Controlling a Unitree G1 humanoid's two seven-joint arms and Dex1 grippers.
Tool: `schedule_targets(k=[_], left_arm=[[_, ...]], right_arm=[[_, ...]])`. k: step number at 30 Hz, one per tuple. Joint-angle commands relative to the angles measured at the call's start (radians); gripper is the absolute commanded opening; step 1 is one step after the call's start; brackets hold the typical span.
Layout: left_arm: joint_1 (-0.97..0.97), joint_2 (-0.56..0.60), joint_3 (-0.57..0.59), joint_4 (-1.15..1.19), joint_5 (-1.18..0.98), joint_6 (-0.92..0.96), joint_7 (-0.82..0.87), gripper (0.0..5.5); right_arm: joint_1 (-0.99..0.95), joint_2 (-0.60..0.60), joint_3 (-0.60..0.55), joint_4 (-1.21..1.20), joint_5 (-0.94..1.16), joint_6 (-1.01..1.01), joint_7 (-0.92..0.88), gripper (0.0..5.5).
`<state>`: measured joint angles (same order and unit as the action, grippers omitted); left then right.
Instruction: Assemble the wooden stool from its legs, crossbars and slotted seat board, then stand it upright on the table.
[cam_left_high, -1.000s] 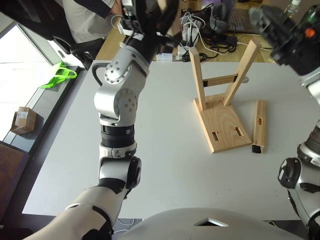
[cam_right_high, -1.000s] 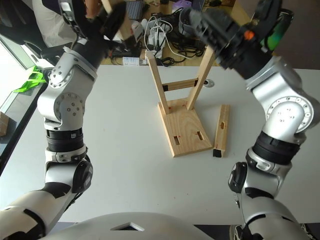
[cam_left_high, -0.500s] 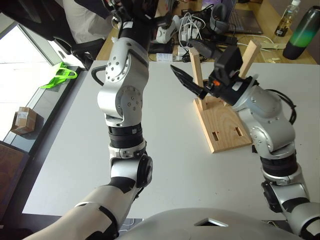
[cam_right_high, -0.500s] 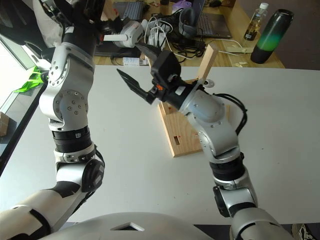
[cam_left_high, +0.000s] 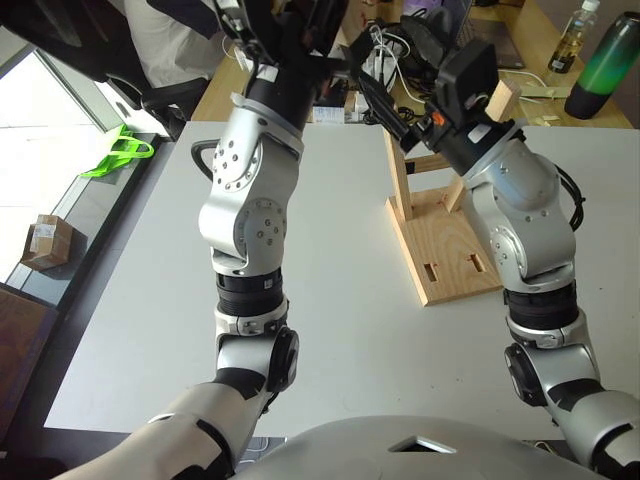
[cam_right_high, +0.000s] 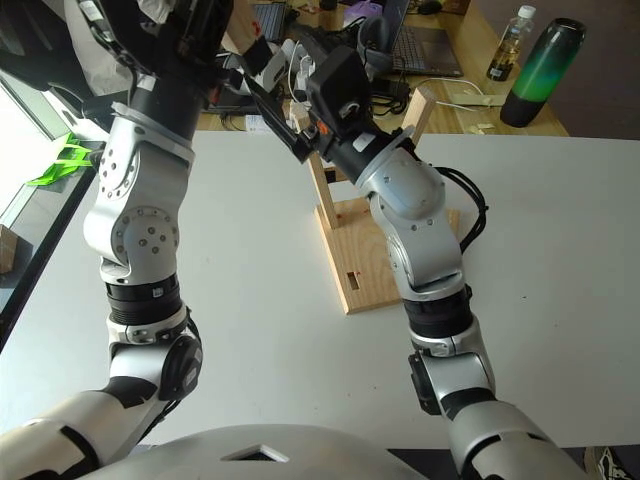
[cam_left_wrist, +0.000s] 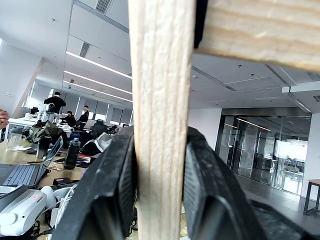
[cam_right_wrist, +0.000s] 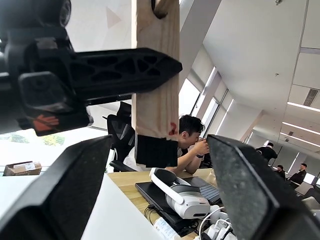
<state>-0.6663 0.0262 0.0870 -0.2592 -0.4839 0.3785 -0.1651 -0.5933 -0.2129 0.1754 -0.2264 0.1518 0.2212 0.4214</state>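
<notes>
The white desk lies well below both pairs of fingers. On it, below the right fingers, the slotted seat board lies flat. Two legs stand up from its far end, with a crossbar joining them. The left fingers are clamped on a loose leg, held high over the desk's far edge. The right fingers are spread apart, one on either side of that leg's dark-tipped end (whether they touch it cannot be judged).

Bright daylight, glare at left
</notes>
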Motion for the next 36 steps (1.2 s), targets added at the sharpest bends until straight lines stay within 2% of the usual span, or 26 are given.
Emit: schedule_targets(k=[1, 11, 19, 27, 32, 36], left_arm=[[0.016, -0.021, -0.029, -0.039, -0.027, 0.013, -0.012, 1.02], [0.072, -0.038, -0.077, -0.084, -0.041, 0.033, -0.010, 1.02], [0.087, -0.042, -0.089, -0.089, -0.041, 0.034, -0.009, 1.02], [0.087, -0.041, -0.092, -0.088, -0.037, 0.035, -0.008, 1.02], [0.069, -0.030, -0.087, -0.089, -0.038, 0.033, -0.015, 1.02], [0.046, -0.006, -0.080, -0.119, -0.098, 0.067, -0.062, 1.76]], right_arm=[[-0.028, 0.020, 0.012, 0.039, -0.001, 0.019, 0.010, 3.48], [-0.079, 0.073, -0.020, 0.098, -0.007, -0.003, -0.030, 3.48], [-0.072, 0.082, -0.020, 0.079, 0.009, -0.001, -0.004, 2.14], [-0.072, 0.093, -0.039, 0.083, 0.017, 0.008, -0.012, 2.11], [-0.074, 0.107, -0.057, 0.094, -0.008, -0.059, -0.044, 2.11], [-0.081, 0.116, -0.070, 0.104, -0.030, -0.118, -0.079, 2.11]])
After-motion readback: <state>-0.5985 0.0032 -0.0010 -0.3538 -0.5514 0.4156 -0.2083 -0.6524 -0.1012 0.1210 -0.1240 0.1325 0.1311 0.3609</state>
